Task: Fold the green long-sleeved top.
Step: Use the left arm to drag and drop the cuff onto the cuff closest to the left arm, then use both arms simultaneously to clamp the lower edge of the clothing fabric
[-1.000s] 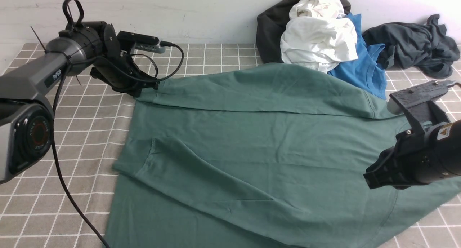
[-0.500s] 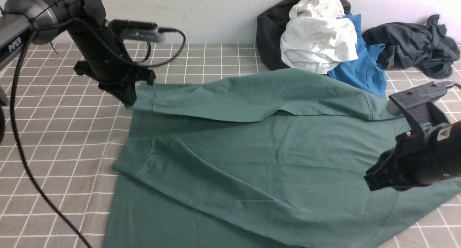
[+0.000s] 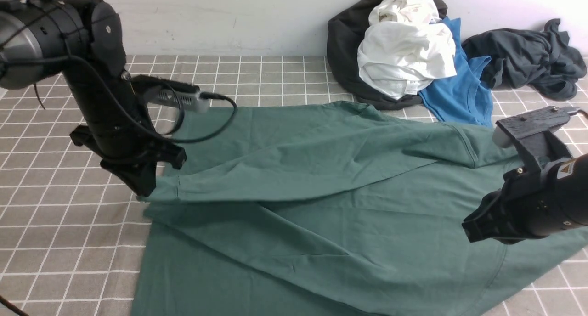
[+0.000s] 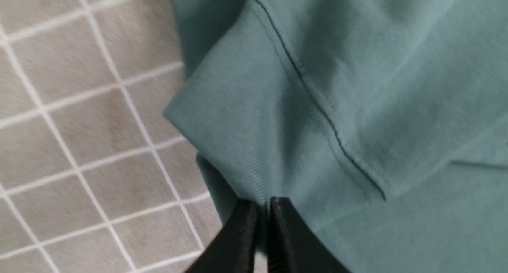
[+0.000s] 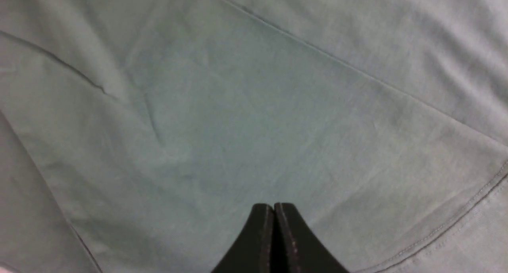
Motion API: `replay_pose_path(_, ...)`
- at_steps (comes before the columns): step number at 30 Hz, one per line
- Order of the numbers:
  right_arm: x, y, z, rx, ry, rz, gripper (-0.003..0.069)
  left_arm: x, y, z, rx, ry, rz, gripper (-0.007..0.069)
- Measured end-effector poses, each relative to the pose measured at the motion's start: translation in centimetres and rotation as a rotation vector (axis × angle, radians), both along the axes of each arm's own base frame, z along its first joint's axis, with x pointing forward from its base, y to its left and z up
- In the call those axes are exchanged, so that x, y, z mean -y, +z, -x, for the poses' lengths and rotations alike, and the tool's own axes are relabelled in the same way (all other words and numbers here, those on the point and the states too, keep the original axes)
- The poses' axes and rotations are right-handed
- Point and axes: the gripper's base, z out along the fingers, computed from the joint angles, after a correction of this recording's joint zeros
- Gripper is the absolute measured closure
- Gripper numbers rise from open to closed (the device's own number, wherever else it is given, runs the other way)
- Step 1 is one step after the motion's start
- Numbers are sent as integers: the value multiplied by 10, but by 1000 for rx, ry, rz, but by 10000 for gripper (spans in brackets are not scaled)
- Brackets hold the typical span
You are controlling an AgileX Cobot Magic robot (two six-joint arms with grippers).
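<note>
Now, left claw (image 3: 146, 191) pinched shut on the stitched cuff (image 4: 246, 146) of the green long-sleeved cotton top (image 3: 330, 215), whose body lies spread beneath and to the right of it. Right claw (image 3: 475, 231) closed, empty, just over the fabric. Risk: shallow edge pinch slips under drag; sleeve lands crooked.

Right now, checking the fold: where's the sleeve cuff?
Front view, left side: the left gripper pinches the sleeve cuff at the edge of the green top.

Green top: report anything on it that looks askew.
The green top lies rumpled, not flat. One sleeve slants across the body, its cuff pinched in the left gripper. Nothing looks damaged.
</note>
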Motion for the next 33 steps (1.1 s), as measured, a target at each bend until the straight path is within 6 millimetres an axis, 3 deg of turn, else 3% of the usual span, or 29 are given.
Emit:
replay_pose_path(2, 0, 0, 1, -7, 9, 4, 673, 3, -5, 5, -21, -13, -7, 539)
replay_pose_path(3, 0, -1, 2, -15, 22, 9, 673, 7, -10, 14, -46, -33, -21, 458)
replay_pose_path(7, -1, -1, 4, -41, 38, -1, 673, 17, -10, 40, -68, -76, -32, 293)
replay_pose_path(8, -1, -1, 4, -41, 39, 0, 673, 17, -10, 42, -71, -79, -33, 285)
replay_pose_path(10, -3, -1, 6, -53, 48, -16, 673, 32, -14, 72, -100, -147, -42, 212)
replay_pose_path(12, -5, -1, 7, -61, 66, -31, 673, 45, -23, 102, -149, -240, -63, 188)
replay_pose_path(14, -6, -1, 7, -62, 79, -39, 673, 53, -26, 118, -167, -310, -79, 184)
replay_pose_path(17, -10, 0, 10, -70, 127, -76, 673, 67, -44, 166, -184, -595, -145, 179)
replay_pose_path(22, -16, 2, 12, -68, 195, -120, 673, 71, -72, 200, -161, -955, -213, 179)
replay_pose_path(27, -18, 3, 13, -61, 227, -142, 673, 62, -91, 209, -111, -1108, -260, 193)
replay_pose_path(31, -19, 3, 13, -59, 232, -145, 673, 58, -91, 206, -55, -1071, -316, 309)
replay_pose_path(32, -19, 3, 13, -61, 233, -145, 673, 58, -91, 206, -52, -1071, -315, 309)
replay_pose_path(33, -19, 3, 13, -60, 233, -148, 673, 57, -91, 202, -11, -1057, -352, 376)
